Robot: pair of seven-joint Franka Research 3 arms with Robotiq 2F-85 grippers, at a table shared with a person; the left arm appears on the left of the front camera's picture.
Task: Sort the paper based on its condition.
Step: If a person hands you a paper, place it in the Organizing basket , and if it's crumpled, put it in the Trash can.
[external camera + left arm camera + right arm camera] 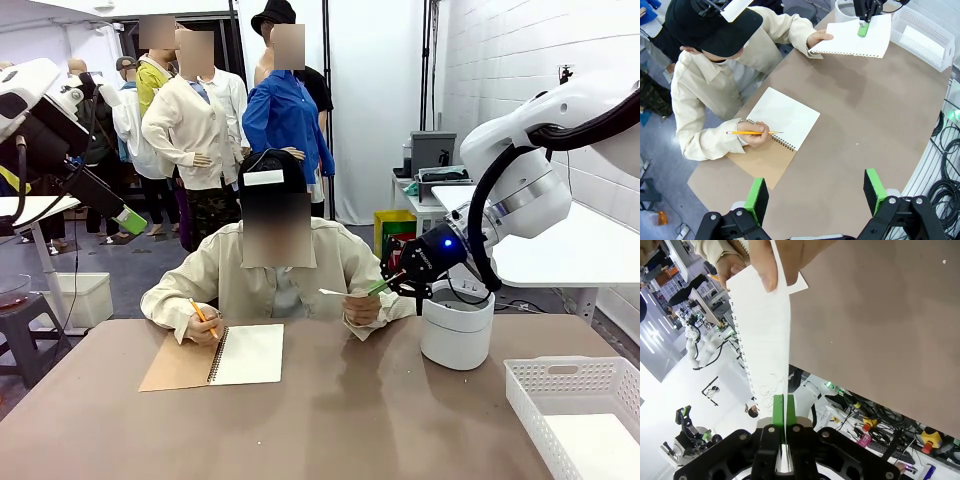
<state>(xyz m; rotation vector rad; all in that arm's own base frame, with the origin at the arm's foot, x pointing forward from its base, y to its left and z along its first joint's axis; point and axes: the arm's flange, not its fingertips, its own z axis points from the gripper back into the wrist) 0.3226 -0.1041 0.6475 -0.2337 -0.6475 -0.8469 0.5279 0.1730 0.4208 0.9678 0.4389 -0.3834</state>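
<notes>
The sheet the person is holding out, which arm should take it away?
Right: the right end effector is shut on the sheet, while the left end effector hangs open far from it.

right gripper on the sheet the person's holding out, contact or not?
Touching. Right wrist view: the right gripper is shut on the edge of the sheet, no gap; the person's hand holds the other end.

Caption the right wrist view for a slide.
Right gripper pinches the scribbled sheet held out by the person's hand over the table.
</notes>
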